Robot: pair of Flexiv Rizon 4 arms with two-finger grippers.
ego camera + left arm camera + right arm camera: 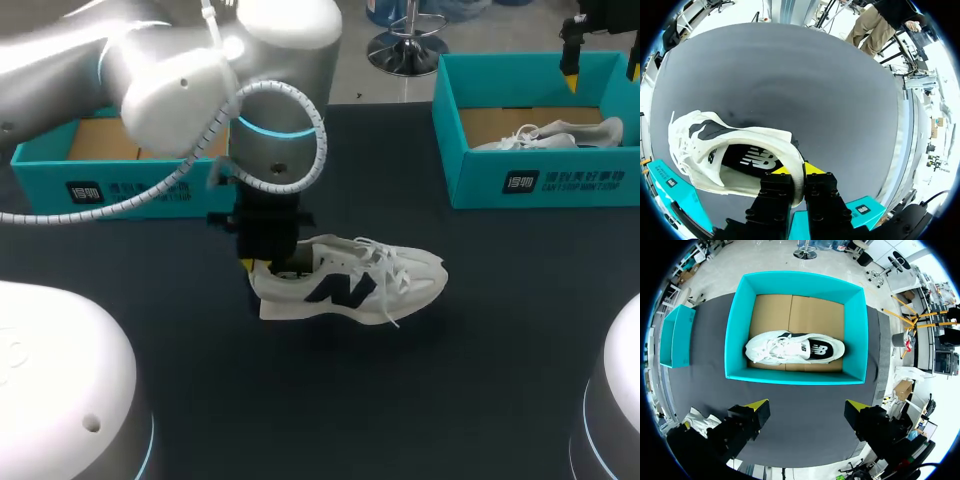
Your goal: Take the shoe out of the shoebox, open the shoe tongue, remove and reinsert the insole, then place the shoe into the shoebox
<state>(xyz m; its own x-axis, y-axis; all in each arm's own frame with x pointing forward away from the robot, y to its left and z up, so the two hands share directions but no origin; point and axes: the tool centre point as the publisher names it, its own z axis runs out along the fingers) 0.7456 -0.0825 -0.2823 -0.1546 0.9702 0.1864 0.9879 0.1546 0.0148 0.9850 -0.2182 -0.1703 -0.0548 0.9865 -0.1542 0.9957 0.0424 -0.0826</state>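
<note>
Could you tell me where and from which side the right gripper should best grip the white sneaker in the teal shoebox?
Probably the heel collar, from straight above. The white sneaker sits sole down in the teal shoebox with its opening facing up, so one jaw could go inside and the other behind the heel. The right gripper, jaws open, hangs above the box.

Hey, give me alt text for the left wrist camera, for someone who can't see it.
The left gripper is shut on the heel rim of a white shoe, one yellow tip on each side. Its black insole shows inside, and the dark table spreads beyond it.
</note>
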